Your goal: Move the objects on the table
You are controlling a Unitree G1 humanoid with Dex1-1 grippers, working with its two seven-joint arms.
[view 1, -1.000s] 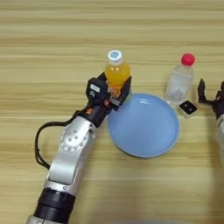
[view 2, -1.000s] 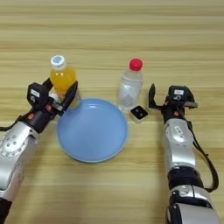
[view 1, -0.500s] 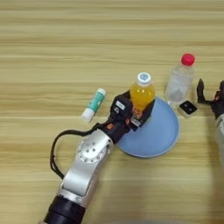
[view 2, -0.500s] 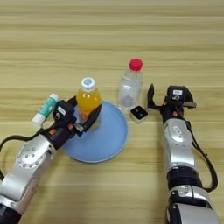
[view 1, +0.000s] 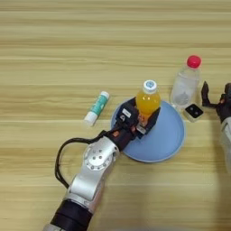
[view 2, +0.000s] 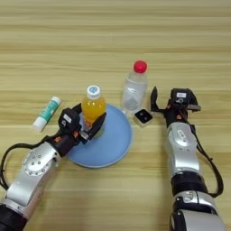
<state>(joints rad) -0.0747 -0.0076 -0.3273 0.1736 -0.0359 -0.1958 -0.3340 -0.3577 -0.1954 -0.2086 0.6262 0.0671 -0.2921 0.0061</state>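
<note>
The small orange-juice bottle (view 1: 147,102) with a white cap stands upright over the left part of a blue plate (view 1: 168,135). My left gripper (view 1: 140,122) is shut on its lower body, one black finger on each side. The taller clear bottle (view 1: 185,85) with a red cap stands just past the plate's far right rim. To its right, my right gripper (view 2: 169,98) rests parked on the table, fingers spread open and holding nothing. The wooden table (view 1: 54,54) fills the view.
A green-and-white tube (view 1: 96,108) lies on the table left of the plate. A small white-and-black square object (view 2: 143,117) sits between the clear bottle and the right gripper. My left forearm (view 1: 92,164) reaches in from the bottom left.
My left gripper carried the orange-juice bottle right and nearer, from beside the plate to over it. The tube, hidden by the arm a second ago, now shows. The right arm stayed still.
</note>
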